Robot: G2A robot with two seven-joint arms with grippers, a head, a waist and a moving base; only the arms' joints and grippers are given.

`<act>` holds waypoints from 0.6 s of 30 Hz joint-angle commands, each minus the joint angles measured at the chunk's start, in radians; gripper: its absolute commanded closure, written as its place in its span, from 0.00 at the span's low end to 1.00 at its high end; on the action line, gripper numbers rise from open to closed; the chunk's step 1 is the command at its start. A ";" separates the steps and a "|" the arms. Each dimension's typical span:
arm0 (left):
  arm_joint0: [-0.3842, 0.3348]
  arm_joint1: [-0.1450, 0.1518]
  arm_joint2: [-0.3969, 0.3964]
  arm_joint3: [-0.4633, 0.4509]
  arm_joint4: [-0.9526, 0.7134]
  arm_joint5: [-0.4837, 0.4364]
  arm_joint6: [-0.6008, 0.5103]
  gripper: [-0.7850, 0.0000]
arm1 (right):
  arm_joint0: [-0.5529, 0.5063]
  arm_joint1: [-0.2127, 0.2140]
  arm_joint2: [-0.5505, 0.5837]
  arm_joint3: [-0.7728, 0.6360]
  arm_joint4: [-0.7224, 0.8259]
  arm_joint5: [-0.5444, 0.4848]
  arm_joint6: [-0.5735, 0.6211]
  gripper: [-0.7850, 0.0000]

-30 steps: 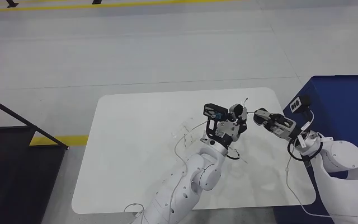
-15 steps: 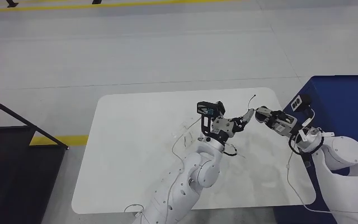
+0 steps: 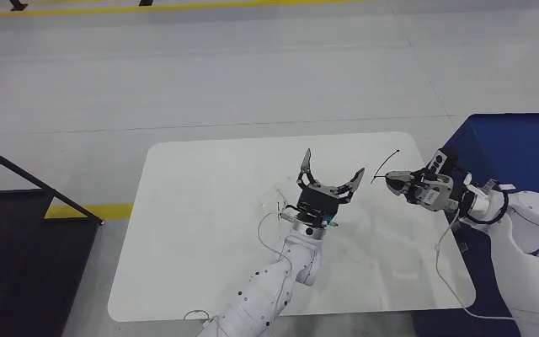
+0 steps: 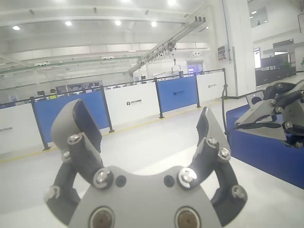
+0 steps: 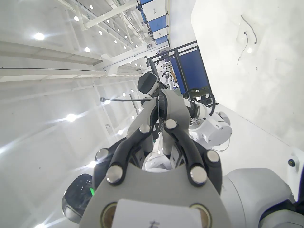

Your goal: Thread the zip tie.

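Top view: white table took up the centre of the frame. Left gripper sat above it just right of centre, fingers spread wide with nothing between them. Right gripper was at the right of the frame, over the table's right part, pinched tight on the zip tie. The tie was thin and black. It stuck out of the tips and angled toward the upper right, with its free end in the air. The two grippers were near each other but apart, and the tie did not touch the left gripper. Blue cabinet stood at the right edge of the frame, beside the table.

Left wrist view: left gripper was wide open, dark pads bare, gap empty. Right gripper showed farther off to one side, tips closed together on the zip tie. The tie curved out of the tips and then stood roughly upright. Blue and white barrier panels lined the floor behind.

Right wrist view: right gripper had its fingers pressed together, clamping the zip tie at the very tips. The tie ran straight out sideways from the tips, with a small knob at its free end. Table lay beyond. A few loose thin strands rested on it, well apart from the gripper.
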 commanded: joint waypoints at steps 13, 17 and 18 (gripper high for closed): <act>-0.007 0.000 0.057 0.125 0.418 0.324 0.069 0.00 | 0.050 0.003 -0.011 0.082 0.142 0.177 -0.054 1.00; -0.031 -0.014 0.090 0.182 0.511 0.348 -0.003 0.00 | 0.071 0.006 -0.024 0.098 0.164 0.207 -0.069 1.00; -0.034 -0.019 0.096 0.194 0.520 0.342 -0.031 0.00 | 0.072 0.007 -0.030 0.094 0.163 0.207 -0.066 1.00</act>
